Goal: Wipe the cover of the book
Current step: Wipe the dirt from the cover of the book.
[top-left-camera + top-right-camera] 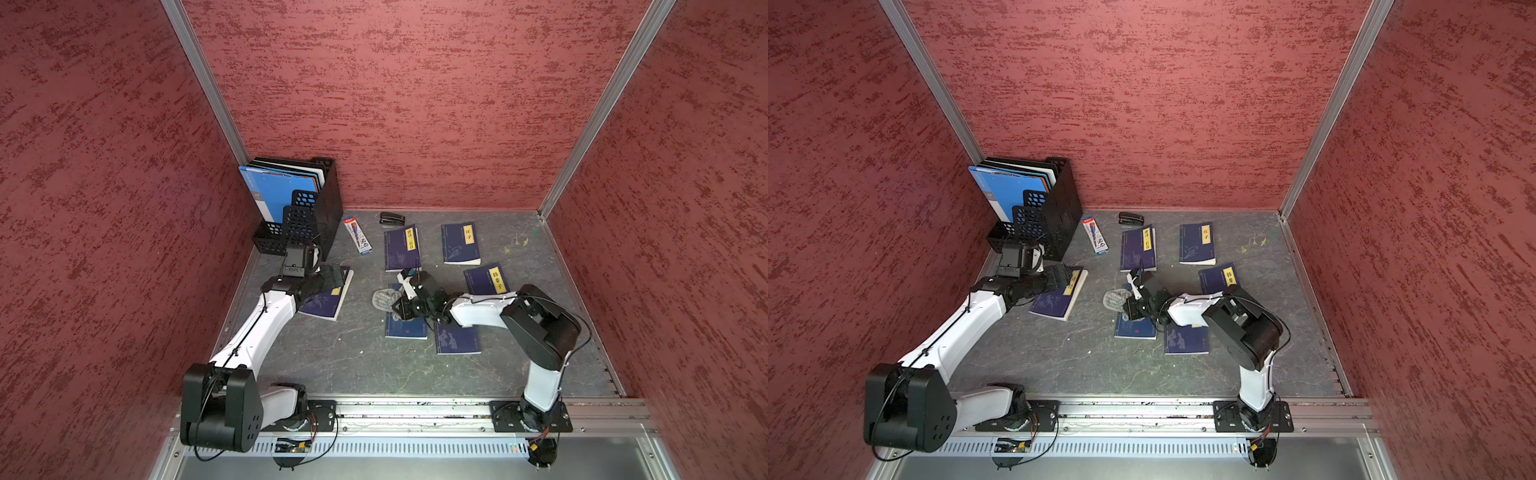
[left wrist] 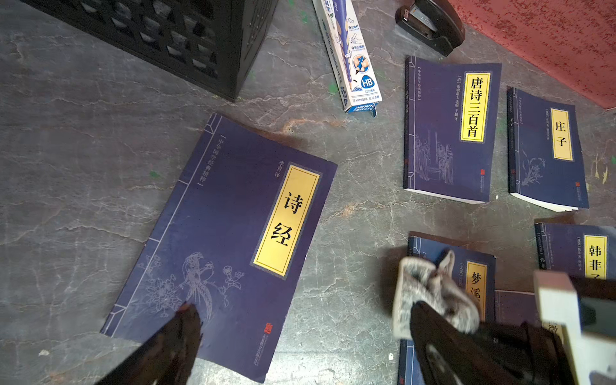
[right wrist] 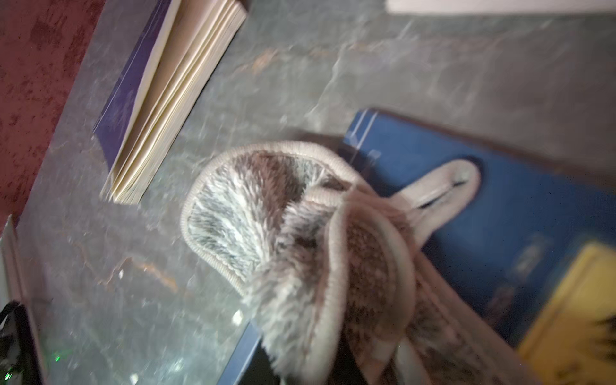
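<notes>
The right gripper [image 1: 398, 308] pinches the bunched end of a fluffy grey-brown cloth [image 1: 384, 298], and its fingers are pressed close on it. The cloth lies partly on one far corner of a dark blue book [image 1: 406, 329] and partly on the grey table [image 1: 332, 357]. This book sits near the middle of the table, just beside another blue book [image 1: 457, 340] on the robot's right. The right wrist view is blurry, but there the cloth [image 3: 266, 216] spills over the corner of the same book [image 3: 500, 200]. The left gripper [image 1: 331, 276] is over a different blue book [image 1: 324, 303] next to the black file rack [image 1: 320, 208]. Its fingers [image 2: 180, 333] are spread wide and hold nothing. One tip is over that book's cover, but it does not touch it. A pencil box [image 1: 358, 236] and a stapler [image 1: 391, 218] lie near the back wall.
</notes>
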Motion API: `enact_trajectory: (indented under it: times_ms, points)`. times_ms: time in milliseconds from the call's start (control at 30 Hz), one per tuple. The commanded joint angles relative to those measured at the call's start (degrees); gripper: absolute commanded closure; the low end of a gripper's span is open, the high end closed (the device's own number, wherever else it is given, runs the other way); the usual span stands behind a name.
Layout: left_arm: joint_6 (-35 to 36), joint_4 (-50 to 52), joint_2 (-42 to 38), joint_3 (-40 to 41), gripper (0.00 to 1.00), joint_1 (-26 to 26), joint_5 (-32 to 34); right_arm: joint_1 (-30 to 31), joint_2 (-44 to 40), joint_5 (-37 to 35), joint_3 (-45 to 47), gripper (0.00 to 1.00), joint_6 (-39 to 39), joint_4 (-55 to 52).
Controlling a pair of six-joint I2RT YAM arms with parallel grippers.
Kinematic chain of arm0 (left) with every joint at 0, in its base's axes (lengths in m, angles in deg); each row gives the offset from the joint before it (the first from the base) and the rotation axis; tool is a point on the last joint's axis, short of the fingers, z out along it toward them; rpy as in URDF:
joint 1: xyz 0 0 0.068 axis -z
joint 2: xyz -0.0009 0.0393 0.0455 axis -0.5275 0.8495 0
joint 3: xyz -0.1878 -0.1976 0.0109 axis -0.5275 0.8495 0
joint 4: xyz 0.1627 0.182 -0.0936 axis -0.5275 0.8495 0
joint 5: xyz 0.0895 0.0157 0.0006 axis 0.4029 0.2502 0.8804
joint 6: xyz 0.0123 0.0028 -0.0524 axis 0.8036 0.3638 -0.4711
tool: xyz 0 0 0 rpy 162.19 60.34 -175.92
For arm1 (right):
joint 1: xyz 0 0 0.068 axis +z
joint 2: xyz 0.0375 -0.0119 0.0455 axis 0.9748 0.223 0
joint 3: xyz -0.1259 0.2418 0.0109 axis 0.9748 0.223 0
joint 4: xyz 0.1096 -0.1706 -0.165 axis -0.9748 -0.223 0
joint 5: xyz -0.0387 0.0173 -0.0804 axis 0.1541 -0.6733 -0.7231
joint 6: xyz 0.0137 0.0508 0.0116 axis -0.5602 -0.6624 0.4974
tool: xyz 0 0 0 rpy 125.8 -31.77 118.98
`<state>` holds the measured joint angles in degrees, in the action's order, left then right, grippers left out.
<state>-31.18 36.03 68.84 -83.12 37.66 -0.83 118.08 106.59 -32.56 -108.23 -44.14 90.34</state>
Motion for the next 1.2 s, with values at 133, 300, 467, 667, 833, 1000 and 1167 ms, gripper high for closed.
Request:
enact_trajectory:
  times_ms: [133,300,467,667,833,1000,1167]
  points:
    - [0.0,0.3,0.2,-1.2,0.01,1.0,0.2,-3.1,3.1,-1.7,-0.6,0.84,4.7,-8.0]
    - [0.0,0.2,0.5,-2.0,0.01,1.0,0.4,0.6,-4.6,-0.1,9.6,0.83,2.2,-6.5]
    - [-0.2,-0.7,1.3,-2.3,0.01,1.3,0.6,7.6,-10.1,-0.3,16.5,0.83,-2.6,-7.3]
    - [-0.3,-1.1,2.7,-2.6,0.01,2.0,0.7,6.1,-9.8,-3.3,18.0,0.82,-3.4,-5.8]
    - [-0.4,-0.6,2.6,-2.5,0.01,2.6,0.7,-1.1,-2.9,-3.1,11.5,0.82,0.5,-4.3]
    - [-0.7,-0.2,2.3,-2.5,0.01,4.0,0.7,-5.9,2.8,-5.2,2.7,0.82,4.8,-6.6]
    - [-0.3,0.7,3.2,-4.0,0.01,5.0,1.7,-6.0,2.0,-3.7,1.3,0.81,6.2,-8.3]
